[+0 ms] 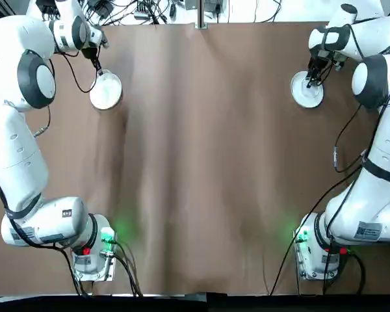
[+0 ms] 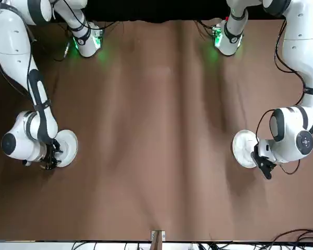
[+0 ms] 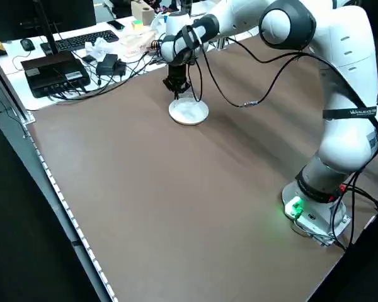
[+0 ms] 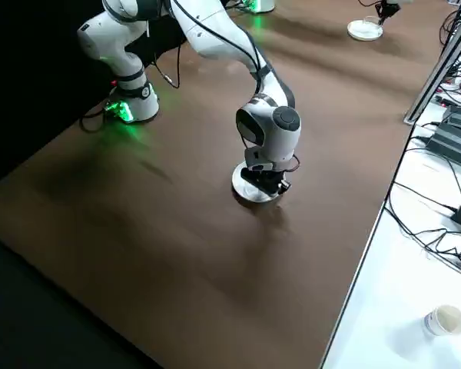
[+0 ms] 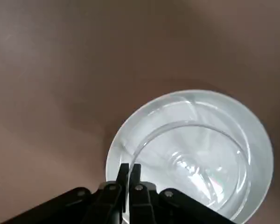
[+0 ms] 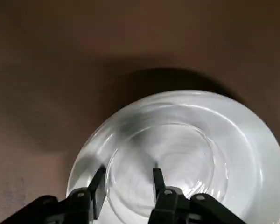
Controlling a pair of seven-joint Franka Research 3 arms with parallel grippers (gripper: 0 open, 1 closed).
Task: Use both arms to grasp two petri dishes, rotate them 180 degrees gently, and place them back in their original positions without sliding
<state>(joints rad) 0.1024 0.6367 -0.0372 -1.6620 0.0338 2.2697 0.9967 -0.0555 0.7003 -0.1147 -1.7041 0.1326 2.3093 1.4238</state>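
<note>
Landmark: the short grey metal post point(image 1: 200, 14) stood at the far edge of your brown-covered counter point(image 1: 195, 162).
Left arm: your large white jointed arm with grey joint caps point(image 1: 16, 146) reached to the left of the post.
Left hand: the small black two-finger hand point(image 5: 131, 165) was over the left disc, left of the post, its fingers together, clamped on the dish's rim.
Left dish: the shallow, clear round petri dish point(image 5: 200, 154) was over the opaque white round disc point(image 1: 106, 91); you could not tell whether they touched.
Right arm: your matching white arm point(image 1: 383, 149) reached to the right of the post.
Right hand: the matching black hand point(image 6: 129, 170) was at the right disc, right of the post, its fingers apart, one on each side of the dish's rim.
Right dish: the other clear round petri dish point(image 6: 182, 154) lay on the second opaque white disc point(image 1: 307, 90), right of the post.
</note>
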